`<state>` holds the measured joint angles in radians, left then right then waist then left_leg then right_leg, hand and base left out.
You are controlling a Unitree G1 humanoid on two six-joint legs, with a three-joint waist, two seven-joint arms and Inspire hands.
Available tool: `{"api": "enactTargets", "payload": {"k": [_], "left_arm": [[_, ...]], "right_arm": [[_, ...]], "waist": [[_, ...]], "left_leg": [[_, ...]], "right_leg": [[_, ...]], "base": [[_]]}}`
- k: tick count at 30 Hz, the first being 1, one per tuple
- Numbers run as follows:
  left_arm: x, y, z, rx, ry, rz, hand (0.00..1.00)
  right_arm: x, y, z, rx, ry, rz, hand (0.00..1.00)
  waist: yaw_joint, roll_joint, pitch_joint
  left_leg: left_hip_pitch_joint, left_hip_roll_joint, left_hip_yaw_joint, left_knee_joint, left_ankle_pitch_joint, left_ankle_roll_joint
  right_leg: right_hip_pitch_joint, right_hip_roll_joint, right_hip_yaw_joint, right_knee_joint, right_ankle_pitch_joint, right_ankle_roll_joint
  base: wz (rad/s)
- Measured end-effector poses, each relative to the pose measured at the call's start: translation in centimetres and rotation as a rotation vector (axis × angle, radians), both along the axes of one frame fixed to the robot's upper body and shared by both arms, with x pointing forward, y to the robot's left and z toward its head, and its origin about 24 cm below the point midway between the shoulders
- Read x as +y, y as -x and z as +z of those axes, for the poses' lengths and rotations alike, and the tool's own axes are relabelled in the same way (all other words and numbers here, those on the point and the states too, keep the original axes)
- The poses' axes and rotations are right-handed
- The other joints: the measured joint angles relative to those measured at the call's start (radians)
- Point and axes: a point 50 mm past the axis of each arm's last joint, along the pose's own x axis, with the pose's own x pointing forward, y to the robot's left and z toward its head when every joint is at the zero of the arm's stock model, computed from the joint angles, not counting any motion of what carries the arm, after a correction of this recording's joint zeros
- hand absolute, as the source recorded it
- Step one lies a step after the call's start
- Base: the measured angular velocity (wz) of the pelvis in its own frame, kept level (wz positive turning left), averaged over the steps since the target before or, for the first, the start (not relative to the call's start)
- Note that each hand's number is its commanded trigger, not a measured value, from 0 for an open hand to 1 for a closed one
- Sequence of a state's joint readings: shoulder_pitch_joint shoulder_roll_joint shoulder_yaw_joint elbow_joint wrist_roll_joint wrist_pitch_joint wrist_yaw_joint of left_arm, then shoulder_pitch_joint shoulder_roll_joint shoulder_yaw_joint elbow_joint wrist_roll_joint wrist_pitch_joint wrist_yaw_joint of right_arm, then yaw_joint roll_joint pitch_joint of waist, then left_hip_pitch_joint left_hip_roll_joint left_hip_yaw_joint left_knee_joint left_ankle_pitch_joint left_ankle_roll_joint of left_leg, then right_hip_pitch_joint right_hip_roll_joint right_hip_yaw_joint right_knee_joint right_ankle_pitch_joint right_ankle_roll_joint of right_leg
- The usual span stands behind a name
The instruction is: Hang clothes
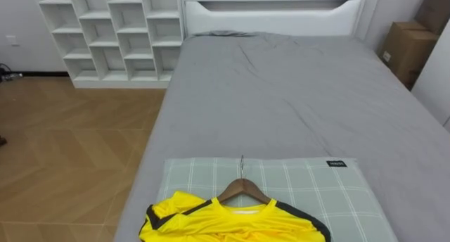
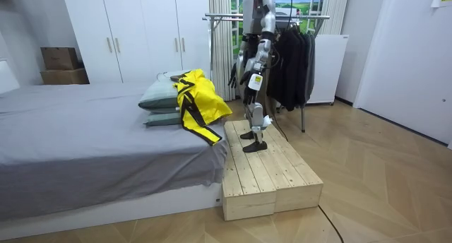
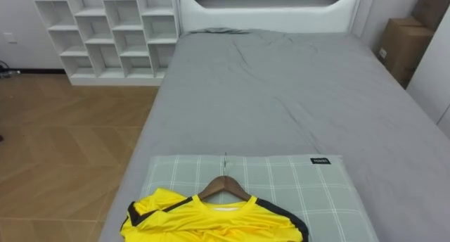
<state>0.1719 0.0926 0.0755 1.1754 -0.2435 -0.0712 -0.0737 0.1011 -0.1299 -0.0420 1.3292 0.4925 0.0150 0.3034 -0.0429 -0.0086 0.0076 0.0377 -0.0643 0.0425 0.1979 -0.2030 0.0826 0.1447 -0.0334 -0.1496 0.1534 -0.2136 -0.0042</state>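
The robot stands on a wooden platform [image 2: 272, 176] against the bed [image 2: 85, 137], facing a yellow shirt [image 2: 194, 95] draped over two pillows [image 2: 159, 98] (one stacked on the other), with a rack [image 2: 226, 18] of dark clothes [image 2: 293, 66] just behind it.

Home bedroom, grey-sheeted bed [image 1: 295, 94], white cubby shelves [image 1: 112, 31], wardrobe [image 2: 134, 31], clothes rail [image 2: 282, 18]

Jersey [image 1: 232, 224]: yellow, black trim. Hanger [image 1: 243, 188]: brown wood. Pillow [image 1: 316, 193]: pale green, white check. Bedsheet [image 1: 295, 94]: plain grey. Shelving [image 1: 107, 32], headboard [image 1: 274, 20]: white.
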Motion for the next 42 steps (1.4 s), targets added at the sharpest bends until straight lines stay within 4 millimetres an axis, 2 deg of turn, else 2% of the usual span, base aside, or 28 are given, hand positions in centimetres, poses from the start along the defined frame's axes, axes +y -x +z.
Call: {"api": "enactTargets", "payload": {"k": [12, 16, 21, 24, 26, 31, 39, 42], "left_arm": [[0.1, 0.1, 0.0, 0.001, -0.006, 0.009, 0.0], [0.2, 0.1, 0.0, -0.003, -0.006, 0.036, 0.0], [0.6, 0.5, 0.1, 0.005, -0.044, 0.1, 0.0], [1.5, 1.3, 0.2, 0.033, -0.115, 0.187, 0.0], [2.3, 2.1, 0.4, 0.054, -0.169, 0.263, 0.0], [4.3, 2.7, 1.0, 0.081, -0.315, 0.343, 0.0], [6.8, 1.2, 2.8, 0.051, -0.589, 0.345, 0.0], [7.6, -0.4, 3.8, -0.007, -0.697, 0.327, 0.0]], "right_arm": [[0.1, 0.1, 0.0, 0.006, 0.0, -0.006, 0.0], [0.2, 0.6, -0.1, 0.02, 0.0, -0.012, 0.0], [0.2, 0.7, -0.1, 0.031, 0.008, -0.018, 0.0], [0.1, 0.9, -0.1, 0.041, 0.015, -0.023, 0.0], [0.0, 1.1, -0.1, 0.043, 0.016, -0.041, 0.0], [-0.3, 1.3, -0.1, 0.058, 0.015, -0.061, 0.0], [-1.2, 1.4, 0.1, 0.067, 0.044, -0.065, 0.0], [-1.5, 1.5, 0.2, 0.069, 0.053, -0.061, 0.0]], "waist": [[0.005, -0.007, 0.0006], [0.02, -0.013, 0.0034], [0.028, -0.013, 0.0017], [0.032, -0.007, -0.001], [0.048, -0.007, -0.0007], [0.058, 0.001, -0.0028], [0.055, 0.003, -0.0016], [0.049, 0.005, -0.0041]], "left_leg": [[0.0, -0.001, -0.002, 0.002, 0.0, 0.0], [0.007, -0.001, -0.007, 0.001, 0.0, 0.0], [0.008, 0.001, -0.004, 0.008, 0.0, -0.001], [0.012, 0.0, -0.005, 0.008, -0.001, -0.001], [0.027, 0.0, -0.009, 0.006, -0.003, -0.002], [0.025, -0.003, -0.038, 0.031, -0.013, -0.003], [0.02, -0.009, -0.051, 0.042, -0.012, -0.006], [0.017, -0.014, -0.058, 0.042, -0.012, -0.006]], "right_leg": [[0.003, -0.001, -0.006, -0.001, 0.0, 0.0], [0.011, -0.001, -0.018, -0.003, 0.0, 0.0], [0.013, -0.001, -0.018, -0.002, 0.0, 0.0], [0.018, -0.001, -0.019, -0.001, 0.0, 0.0], [0.034, -0.001, -0.02, -0.002, 0.0, 0.0], [0.045, 0.001, -0.032, -0.003, -0.003, 0.003], [0.05, -0.003, -0.049, -0.003, -0.015, -0.003], [0.048, -0.004, -0.056, -0.004, -0.016, -0.002]], "base": [[0.0], [0.03], [0.0], [0.0], [0.0], [0.15], [0.06], [0.07]]}}
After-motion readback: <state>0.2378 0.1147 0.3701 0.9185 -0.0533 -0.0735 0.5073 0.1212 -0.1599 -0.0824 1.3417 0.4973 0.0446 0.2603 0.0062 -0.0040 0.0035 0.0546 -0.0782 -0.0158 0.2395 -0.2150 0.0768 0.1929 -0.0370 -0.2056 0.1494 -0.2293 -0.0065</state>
